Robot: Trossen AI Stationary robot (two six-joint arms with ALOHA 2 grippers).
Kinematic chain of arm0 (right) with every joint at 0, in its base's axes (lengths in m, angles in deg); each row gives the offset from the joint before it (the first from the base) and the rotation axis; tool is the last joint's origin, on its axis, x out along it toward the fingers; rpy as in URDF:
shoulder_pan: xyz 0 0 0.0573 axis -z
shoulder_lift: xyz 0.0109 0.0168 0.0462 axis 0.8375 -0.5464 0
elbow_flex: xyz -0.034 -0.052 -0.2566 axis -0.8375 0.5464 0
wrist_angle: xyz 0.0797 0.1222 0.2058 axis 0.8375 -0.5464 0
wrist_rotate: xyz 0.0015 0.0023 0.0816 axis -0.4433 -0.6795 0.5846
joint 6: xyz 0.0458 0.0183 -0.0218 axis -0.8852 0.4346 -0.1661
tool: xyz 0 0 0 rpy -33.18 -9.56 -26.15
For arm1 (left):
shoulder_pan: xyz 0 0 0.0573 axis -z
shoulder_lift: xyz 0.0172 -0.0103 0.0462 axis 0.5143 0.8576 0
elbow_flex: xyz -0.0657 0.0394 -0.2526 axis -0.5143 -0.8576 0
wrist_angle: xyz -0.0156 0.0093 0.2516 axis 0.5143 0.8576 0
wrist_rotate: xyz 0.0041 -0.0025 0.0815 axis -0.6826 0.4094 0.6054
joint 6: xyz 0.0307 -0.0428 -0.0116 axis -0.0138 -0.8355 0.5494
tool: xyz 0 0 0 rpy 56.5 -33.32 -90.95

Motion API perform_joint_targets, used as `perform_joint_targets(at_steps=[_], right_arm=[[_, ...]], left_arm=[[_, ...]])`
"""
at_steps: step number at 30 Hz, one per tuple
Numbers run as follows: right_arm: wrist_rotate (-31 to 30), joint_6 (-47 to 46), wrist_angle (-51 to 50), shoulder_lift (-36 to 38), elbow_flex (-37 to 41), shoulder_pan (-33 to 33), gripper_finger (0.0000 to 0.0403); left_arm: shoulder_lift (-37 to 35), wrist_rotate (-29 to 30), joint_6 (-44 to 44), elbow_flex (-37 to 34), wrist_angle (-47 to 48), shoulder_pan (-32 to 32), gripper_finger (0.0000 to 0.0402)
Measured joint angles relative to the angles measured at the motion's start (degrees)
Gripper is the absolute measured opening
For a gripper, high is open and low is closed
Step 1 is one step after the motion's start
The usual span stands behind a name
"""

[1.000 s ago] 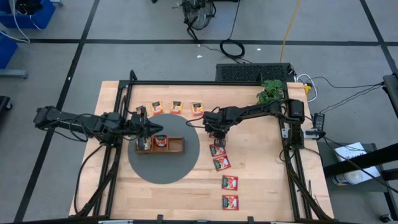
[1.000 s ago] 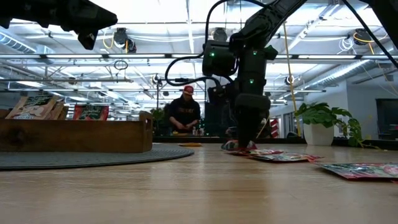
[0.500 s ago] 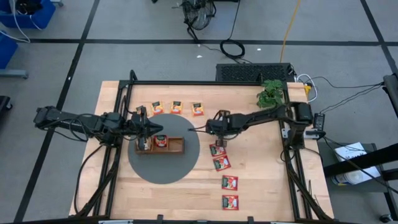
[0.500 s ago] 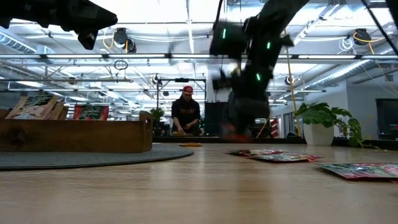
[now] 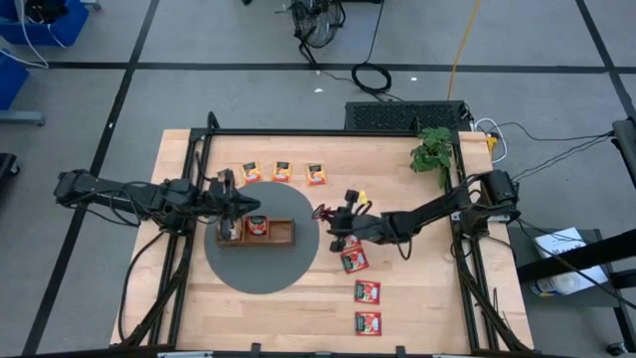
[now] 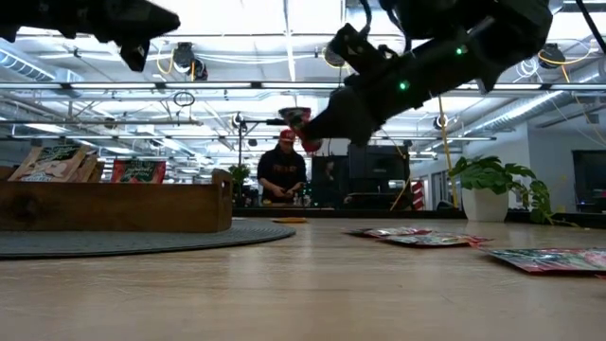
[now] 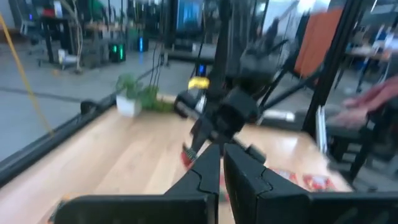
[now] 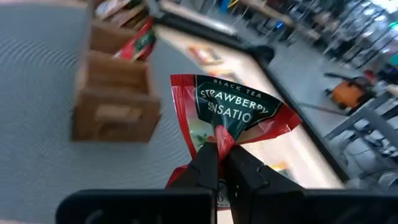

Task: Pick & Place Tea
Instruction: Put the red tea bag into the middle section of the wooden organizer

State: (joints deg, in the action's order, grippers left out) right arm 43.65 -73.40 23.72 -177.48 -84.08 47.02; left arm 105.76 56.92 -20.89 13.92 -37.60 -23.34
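Note:
A red-and-green tea packet point(image 8: 233, 115) sits in my shut right gripper point(image 8: 219, 163), raised above the table just right of the brown wooden tray point(image 5: 280, 231); the high view shows it as a red bit point(image 5: 320, 212). The tray stands on a round grey mat point(image 5: 260, 267) with packets in its compartments. My left gripper point(image 5: 236, 208) hovers shut over the tray's left end, touching nothing. Three orange-yellow packets point(image 5: 281, 170) lie flat beyond the mat. Several red packets point(image 5: 367, 291) lie flat toward the near edge. My right gripper pinches the red-and-green packet between its two fingers point(image 8: 205, 167) at one crumpled edge point(image 8: 221, 142). The fingers point toward the table's left, slanting slightly down point(image 6: 331, 118). The packet point(image 6: 306, 142) is lifted clear of the table and fans out beyond the fingertips.
A potted plant point(image 5: 432, 149) stands at the far right corner. Black frame rails point(image 5: 467, 268) run along the table's left and right sides. Bare wood lies between the mat and the near edge. A person point(image 6: 282, 175) stands in the room behind the table.
My right gripper has risen from the row of red packets with one packet shut in it, lifting it clear. It has tipped from pointing down to nearly level and now points left toward the tray, while its arm has swung toward the near edge.

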Motion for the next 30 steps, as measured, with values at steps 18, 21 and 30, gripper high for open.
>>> perform_joint_targets(at_steps=[18, 21, 30], right_arm=[[0.17, 1.50, 1.24, 0.21, 2.12, 0.10, 0.0001], [0.19, 1.22, 1.33, 0.24, 2.12, 0.10, 0.0001], [0.28, 1.19, 3.59, 0.24, 2.08, 0.15, 0.0001]], left_arm=[[2.98, 0.13, -4.67, 0.02, -3.16, 0.00, 0.0028], [7.32, 0.20, -5.45, 0.02, -3.66, -0.07, 0.0029], [27.77, 1.21, -14.49, 9.18, -1.67, -3.91, 0.0137]])
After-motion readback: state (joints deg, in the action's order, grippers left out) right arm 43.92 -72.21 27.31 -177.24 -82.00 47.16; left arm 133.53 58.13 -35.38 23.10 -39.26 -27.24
